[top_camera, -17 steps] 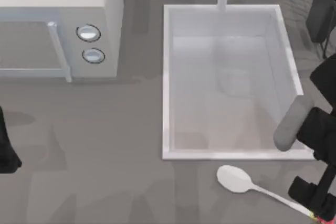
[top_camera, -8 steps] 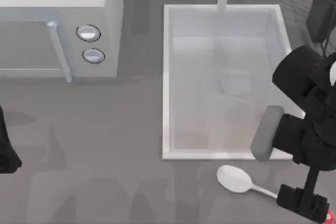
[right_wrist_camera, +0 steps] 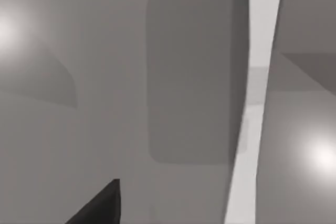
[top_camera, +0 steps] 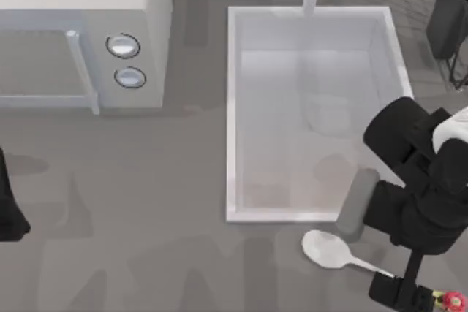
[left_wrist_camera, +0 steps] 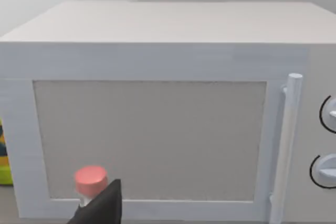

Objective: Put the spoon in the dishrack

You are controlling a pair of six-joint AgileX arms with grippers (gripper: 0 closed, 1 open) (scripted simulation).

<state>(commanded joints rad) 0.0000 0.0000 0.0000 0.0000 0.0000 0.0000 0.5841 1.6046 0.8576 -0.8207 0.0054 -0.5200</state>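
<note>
Grey matte tabletop (top_camera: 146,253); boxy white microwave (top_camera: 80,34) upper left, deep white sink (top_camera: 232,107) centre, black wire dishrack (top_camera: 447,20) upper right. Right hand (top_camera: 398,294) low at lower right over the thin handle of the glossy white spoon (top_camera: 329,248); finger spread: cannot tell. Best closed squarely across the handle, near the red ornament (top_camera: 453,299). Left hand (top_camera: 9,210) parked at left edge.

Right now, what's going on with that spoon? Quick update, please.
Right gripper low over the spoon handle, near table's front right. Spoon flat on table, below the sink. Dishrack far right corner. Left arm parked at left edge.
</note>
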